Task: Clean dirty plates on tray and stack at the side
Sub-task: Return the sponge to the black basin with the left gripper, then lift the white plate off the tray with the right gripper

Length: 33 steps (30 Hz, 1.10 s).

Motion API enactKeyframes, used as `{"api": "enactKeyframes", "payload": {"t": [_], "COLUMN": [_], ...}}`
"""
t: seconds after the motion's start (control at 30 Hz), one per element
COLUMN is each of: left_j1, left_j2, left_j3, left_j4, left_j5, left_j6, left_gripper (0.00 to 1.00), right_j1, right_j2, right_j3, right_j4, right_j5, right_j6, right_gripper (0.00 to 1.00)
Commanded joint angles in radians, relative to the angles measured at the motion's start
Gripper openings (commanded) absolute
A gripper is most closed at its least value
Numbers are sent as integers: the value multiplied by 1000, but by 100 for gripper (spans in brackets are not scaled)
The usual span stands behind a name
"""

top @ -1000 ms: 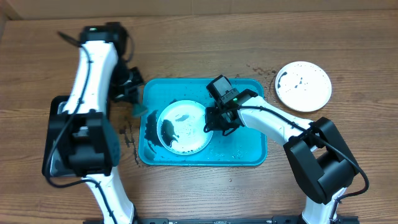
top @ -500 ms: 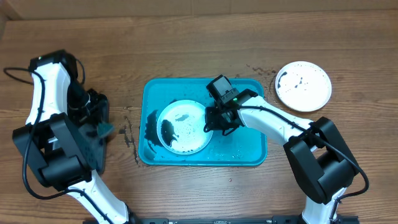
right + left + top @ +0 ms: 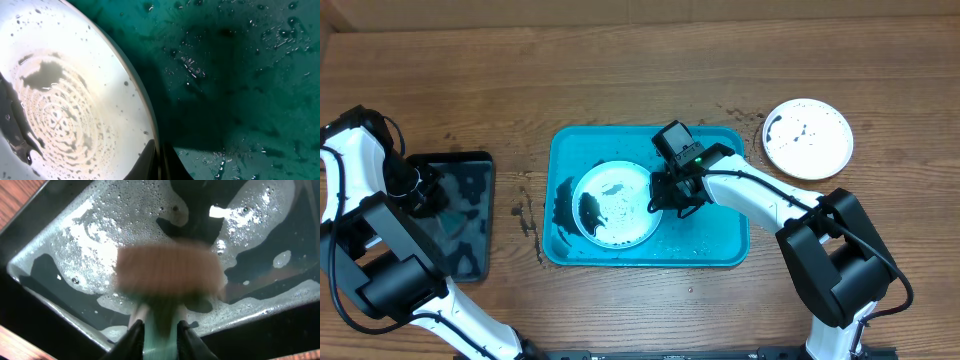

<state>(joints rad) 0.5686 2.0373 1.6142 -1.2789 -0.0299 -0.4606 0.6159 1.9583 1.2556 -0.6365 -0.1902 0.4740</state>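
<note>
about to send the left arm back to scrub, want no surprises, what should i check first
1. Right gripper pinches the rim of the white plate on the blue tray: ok.
2. Left gripper is shut on the scrubber: ok.
3. Scrubber wetted in the suds of the black tray: cannot tell, it is blurred in the left wrist view.
4. White plate clean: not ok, black smears show on it.
5. Side plate on the table clean: not ok, it has dark specks.
</note>
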Motion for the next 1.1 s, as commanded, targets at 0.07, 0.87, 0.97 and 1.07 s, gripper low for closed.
{"api": "enactKeyframes", "payload": {"t": [0.07, 0.87, 0.97, 1.07], "left_j1": [-3, 7, 7, 7], "left_j2": [-16, -16, -16, -16], "left_j3": [-9, 5, 5, 5], "left_j4": [6, 10, 10, 10], "left_j5": [23, 266, 266, 266], "left_j6": [11, 8, 8, 8], "left_gripper": [54, 100, 100, 100], "right_j1": [-3, 166, 242, 300], "right_j2": [-11, -85, -85, -85], "right_j3": [7, 432, 480, 505], "right_j4": [7, -468, -513, -511], "right_j5": [14, 819, 989, 1078], "right_j6": [-3, -64, -100, -212], "right_gripper": [4, 4, 4, 4]}}
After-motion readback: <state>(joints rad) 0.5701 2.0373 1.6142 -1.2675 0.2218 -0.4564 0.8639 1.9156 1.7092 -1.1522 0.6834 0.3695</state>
